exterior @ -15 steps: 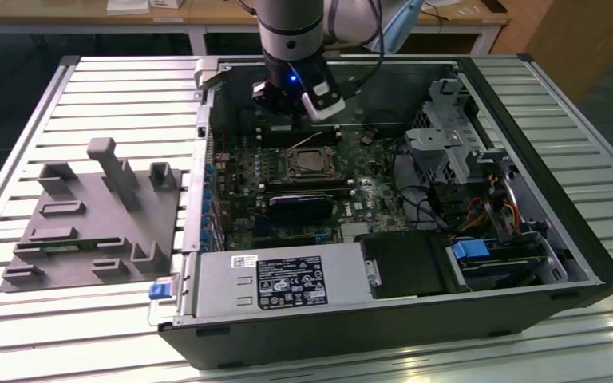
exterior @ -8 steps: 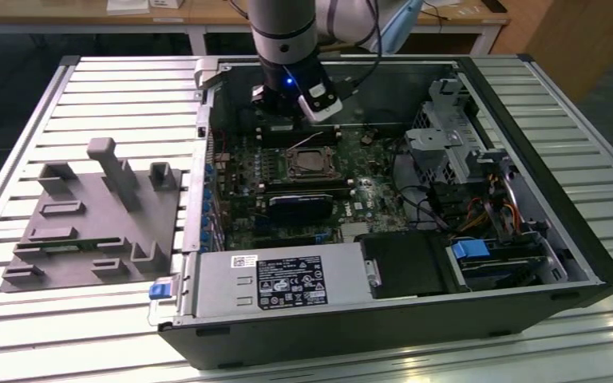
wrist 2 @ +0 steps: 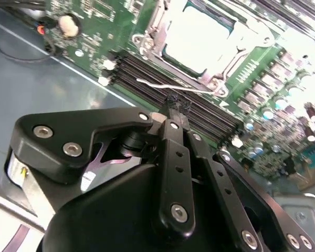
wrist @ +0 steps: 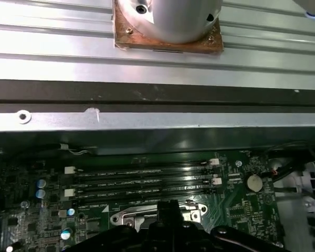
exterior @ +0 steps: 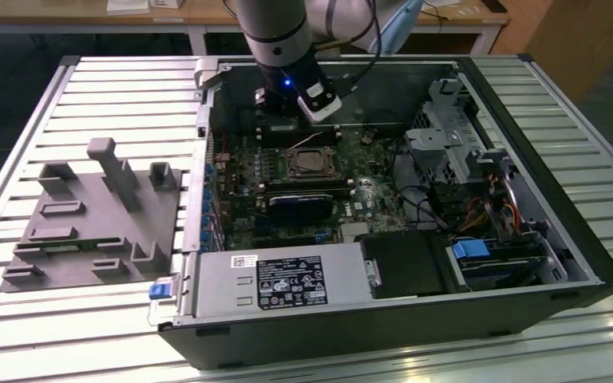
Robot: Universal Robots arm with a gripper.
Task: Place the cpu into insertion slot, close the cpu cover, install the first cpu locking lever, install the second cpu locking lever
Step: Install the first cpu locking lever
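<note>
The cpu (wrist 2: 199, 34) shows its pale metal top and lies in the insertion slot (exterior: 290, 165) on the green motherboard. Around the chip lies the silver cpu cover (wrist 2: 149, 31), down flat as far as I can see. A thin wire locking lever (wrist 2: 168, 84) sticks up at an angle from the socket edge nearest the memory slots. Another lever (wrist 2: 241, 52) runs along the adjoining side. My gripper (wrist 2: 173, 102) hangs above the memory slots just beside the socket, fingers together with nothing between them. In the exterior view the gripper (exterior: 283, 120) stands just behind the socket.
Long black memory slots (wrist: 142, 181) lie between the socket and the case wall (wrist: 147, 123). The grey power supply (exterior: 280, 279) fills the case front. A drive cage (exterior: 456, 144) with cables stands at the exterior view's right. A grey fixture block (exterior: 93, 215) sits outside the case.
</note>
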